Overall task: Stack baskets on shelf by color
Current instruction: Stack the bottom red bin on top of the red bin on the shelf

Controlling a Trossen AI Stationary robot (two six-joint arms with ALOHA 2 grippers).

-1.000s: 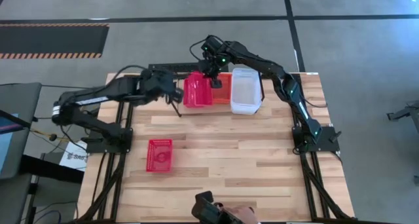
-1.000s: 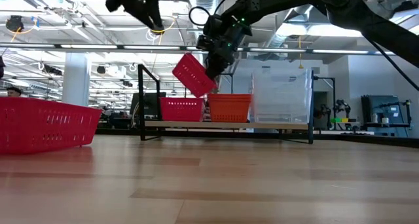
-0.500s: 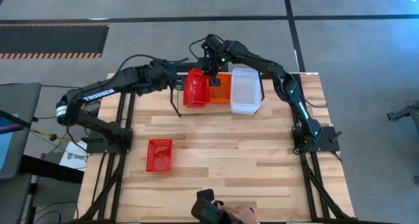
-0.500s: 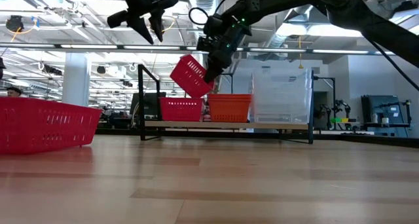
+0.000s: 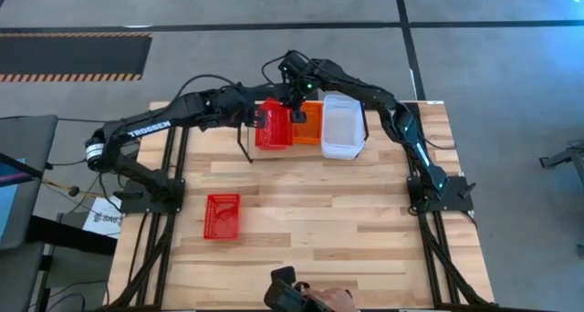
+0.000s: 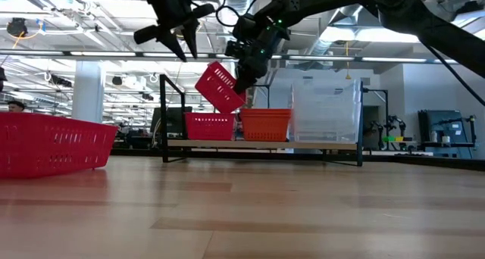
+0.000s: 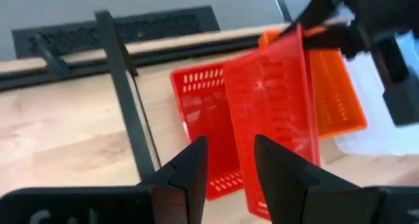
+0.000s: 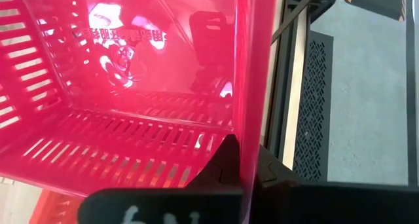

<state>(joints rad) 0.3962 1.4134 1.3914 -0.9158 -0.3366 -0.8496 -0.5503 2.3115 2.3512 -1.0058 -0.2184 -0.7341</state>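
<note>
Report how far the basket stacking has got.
Done: a red basket, an orange basket and a clear basket sit on the shelf.
In hand: right gripper holds a tilted red basket above; left gripper open beside it.
Left: one red basket on the table.

Left pincer (image 5: 259, 120) has closed in beside the tilted red basket (image 5: 274, 125)

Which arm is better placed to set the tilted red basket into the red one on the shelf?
The right. Its gripper already pinches the tilted red basket's rim, directly above the red basket on the shelf. The left gripper hangs open beside it, holding nothing.
</note>
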